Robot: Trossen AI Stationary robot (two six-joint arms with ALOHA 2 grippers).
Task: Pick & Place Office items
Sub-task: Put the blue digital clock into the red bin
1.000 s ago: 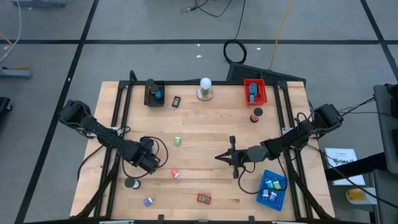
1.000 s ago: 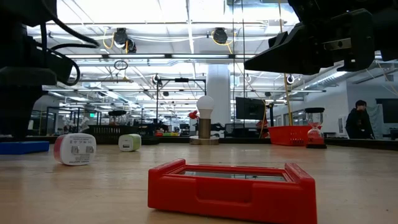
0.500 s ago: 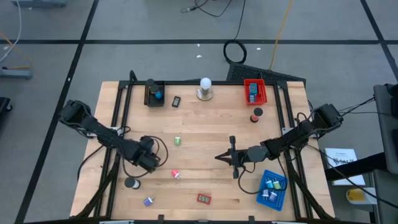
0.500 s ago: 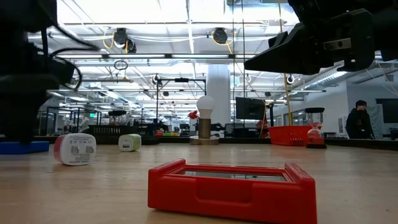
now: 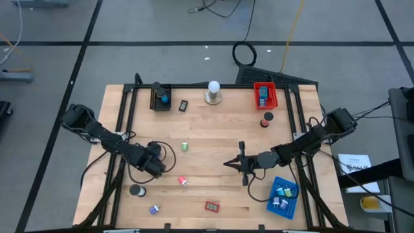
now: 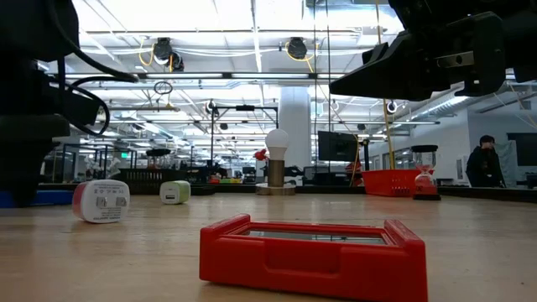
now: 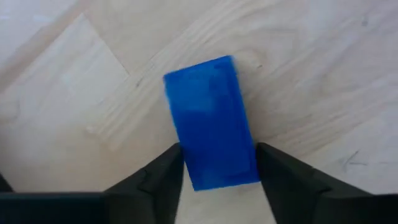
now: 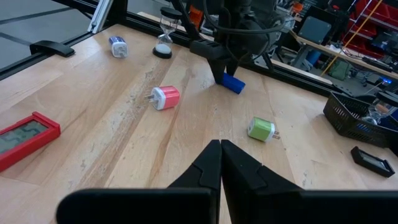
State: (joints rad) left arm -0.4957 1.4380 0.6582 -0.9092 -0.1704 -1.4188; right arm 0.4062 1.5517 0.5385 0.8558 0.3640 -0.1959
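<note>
A blue block (image 7: 211, 121) lies flat on the wooden table (image 5: 213, 162), left of centre. My left gripper (image 7: 219, 177) stands over it, pointing down, with one finger at each long side; the right wrist view shows the block (image 8: 234, 84) under that gripper. In the high view the left gripper (image 5: 157, 167) hides the block. My right gripper (image 8: 220, 144) hangs shut and bare over the table's middle right (image 5: 228, 162). Loose on the table are a pink-and-white plug (image 5: 182, 182), a green plug (image 5: 184, 147), a red framed piece (image 5: 212, 206) and a purple-white piece (image 5: 154, 209). My left gripper pinches the blue block by its two long sides (image 7: 186, 163) near one end, one finger on each side. The fingers (image 7: 277, 174) come from above, pointing down, and lie across the block. The block lies flat on the table.
A black tray (image 5: 160, 97), a white bulb on a grey base (image 5: 213, 92) and a red tray (image 5: 264, 94) line the far edge. A blue tray (image 5: 283, 196) holding pieces sits near right. A small hourglass (image 5: 136, 190) stands near the left gripper.
In the low view my left gripper's dark bulk has shifted and now covers part of the blue block, which showed beside it before. The block still lies on the table.
</note>
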